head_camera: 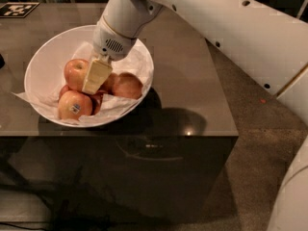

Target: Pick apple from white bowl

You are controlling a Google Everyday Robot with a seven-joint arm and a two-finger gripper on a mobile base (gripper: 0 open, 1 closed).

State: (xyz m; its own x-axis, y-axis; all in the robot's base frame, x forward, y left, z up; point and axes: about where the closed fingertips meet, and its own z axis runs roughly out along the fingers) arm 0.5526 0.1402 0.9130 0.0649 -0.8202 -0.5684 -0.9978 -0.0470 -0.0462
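The white bowl (pixel 43 61), lined with crumpled white paper, stands on the left of a dark table and holds several apples. The apple (pixel 74 72), pinkish-red with yellow and no sticker showing, lies at the upper left of the pile. My gripper (pixel 95 81) reaches down into the bowl from the upper right. Its cream tip rests against the right side of that apple, between it and the apple on the right. The part of the pile under the gripper is hidden.
An apple with a small sticker (pixel 73 105) lies at the bowl's front and another apple (pixel 127 85) lies at the right. The dark table (pixel 192 100) ends just right of the bowl's shadow, with carpet beyond. A black-and-white marker (pixel 17 8) lies at the far left. My white arm (pixel 231 28) crosses the upper right.
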